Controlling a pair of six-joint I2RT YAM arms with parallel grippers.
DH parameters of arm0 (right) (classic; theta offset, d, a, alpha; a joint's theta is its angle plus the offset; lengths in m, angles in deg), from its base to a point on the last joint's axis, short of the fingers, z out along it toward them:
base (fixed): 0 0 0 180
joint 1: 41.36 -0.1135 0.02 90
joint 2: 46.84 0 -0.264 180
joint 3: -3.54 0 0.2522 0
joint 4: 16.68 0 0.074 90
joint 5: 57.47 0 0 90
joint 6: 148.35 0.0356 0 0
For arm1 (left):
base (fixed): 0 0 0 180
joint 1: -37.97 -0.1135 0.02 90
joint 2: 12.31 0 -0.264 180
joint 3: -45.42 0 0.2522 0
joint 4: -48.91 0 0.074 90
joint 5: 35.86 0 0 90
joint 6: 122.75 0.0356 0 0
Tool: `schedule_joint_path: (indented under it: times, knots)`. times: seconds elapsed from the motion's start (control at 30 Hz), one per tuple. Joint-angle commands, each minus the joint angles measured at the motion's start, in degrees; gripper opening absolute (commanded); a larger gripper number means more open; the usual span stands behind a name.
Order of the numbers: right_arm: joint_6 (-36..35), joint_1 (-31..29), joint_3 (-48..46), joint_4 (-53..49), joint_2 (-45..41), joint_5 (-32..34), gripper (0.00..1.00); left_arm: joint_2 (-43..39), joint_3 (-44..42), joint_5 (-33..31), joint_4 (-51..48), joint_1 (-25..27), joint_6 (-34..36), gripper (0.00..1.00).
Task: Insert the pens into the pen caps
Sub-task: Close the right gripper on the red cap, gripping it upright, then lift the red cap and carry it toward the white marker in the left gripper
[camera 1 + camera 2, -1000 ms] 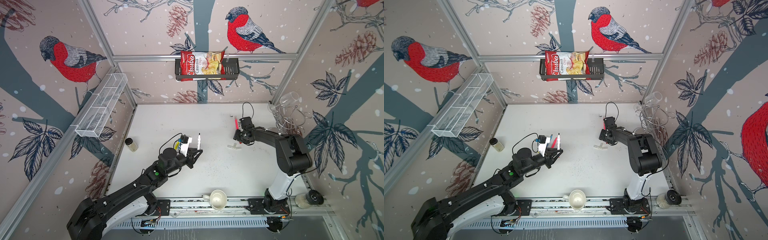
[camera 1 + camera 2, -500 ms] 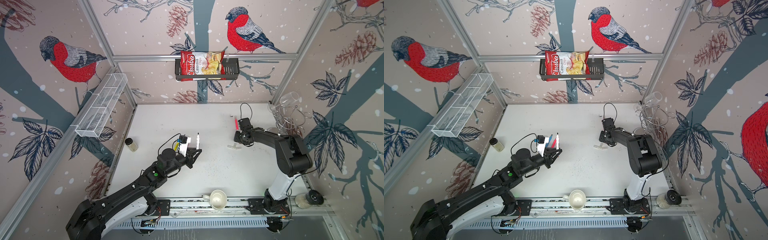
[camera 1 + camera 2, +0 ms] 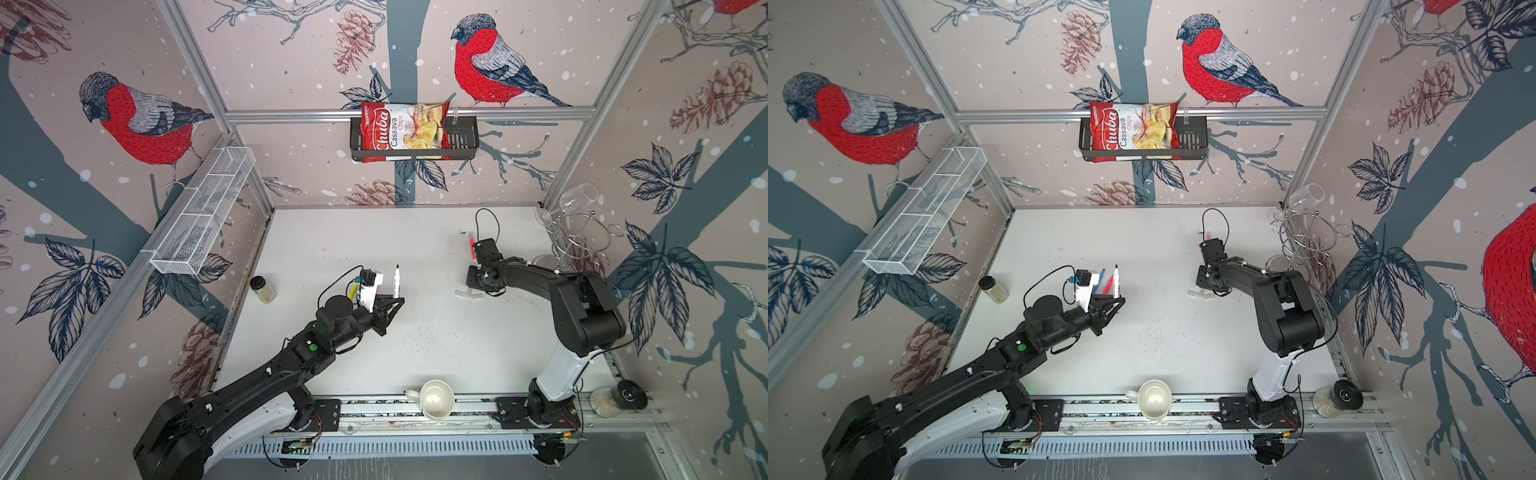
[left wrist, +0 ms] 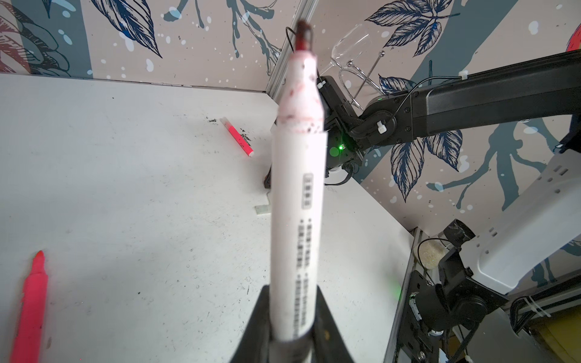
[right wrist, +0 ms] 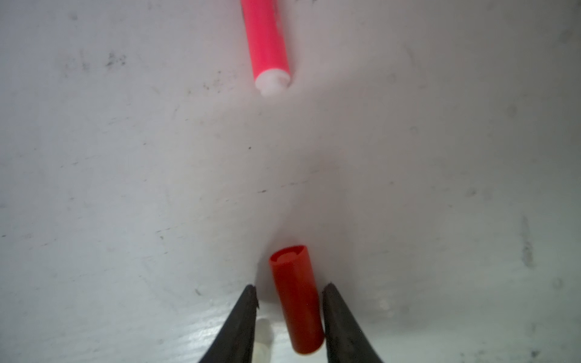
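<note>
Robot lab test cell, seen from above. An aluminium frame (image 3: 407, 111) boxes in a white table (image 3: 353, 249). Bird-print walls (image 3: 291, 62) close the left, far and right sides. A left arm (image 3: 266, 374) and a right arm (image 3: 582, 316) are bolted to a rail (image 3: 374, 409) along the near edge. Household props serve as test items: a chip bag (image 3: 401, 131) in a far-wall basket (image 3: 461, 141), a wire shelf (image 3: 203, 216) on the left, and a mug (image 3: 434, 400) on the rail.
</note>
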Motion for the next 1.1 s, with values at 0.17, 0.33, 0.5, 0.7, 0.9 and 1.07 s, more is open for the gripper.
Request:
schedule_joint_path:
  times: [0.17, 0.33, 0.5, 0.7, 0.9, 1.07]
  knots:
    - [-1.2, 0.4, 0.6, -1.9, -0.5, -0.6, 0.37, 0.6, 1.0, 0.5, 1.6, 0.0, 0.7, 0.0]
    - [-1.9, 1.0, 1.5, -2.5, 0.5, 0.0, 0.37, 0.4, 0.7, 0.5, 1.6, 0.0, 0.7, 0.0]
    - [-3.1, 1.1, 2.3, -3.3, 1.9, 0.7, 0.37, -0.1, 0.2, 0.4, 1.4, 0.0, 0.6, 0.0]
    - [-4.3, 1.1, 3.0, -4.0, 2.9, 1.0, 0.33, -0.5, 0.0, 0.1, 1.2, 0.0, 0.6, 0.0]
    - [-5.2, 0.7, 3.2, -4.6, 2.7, 0.2, 0.21, -0.4, -0.2, 0.3, 1.0, 0.0, 0.8, 0.0]
    - [-5.3, 0.6, 2.9, -4.5, -0.2, -1.9, 0.14, -0.3, -0.1, 0.3, 0.8, 0.1, 0.9, 0.0]
